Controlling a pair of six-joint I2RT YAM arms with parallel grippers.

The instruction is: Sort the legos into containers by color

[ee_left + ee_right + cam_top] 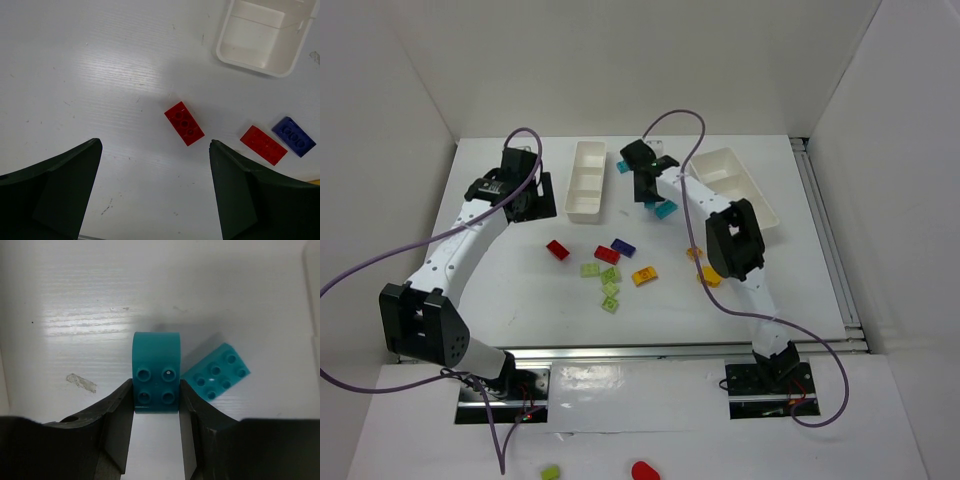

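Just beside the flat cyan lego (216, 371), the right fingers (119, 410) pinch a curved cyan lego (156, 372) by its smooth sides, a piece that seems light, stiff and slippery.

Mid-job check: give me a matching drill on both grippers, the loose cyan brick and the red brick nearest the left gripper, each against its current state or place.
Column one:
1. left gripper
2. right gripper
3. loose cyan brick
4. nearest red brick

Column two:
A. shut on a curved cyan brick
B. lying on the table just ahead of open fingers
C. open, holding nothing
D. lying on the table close beside the held brick

Pairs: 1-C, 2-A, 3-D, 4-B
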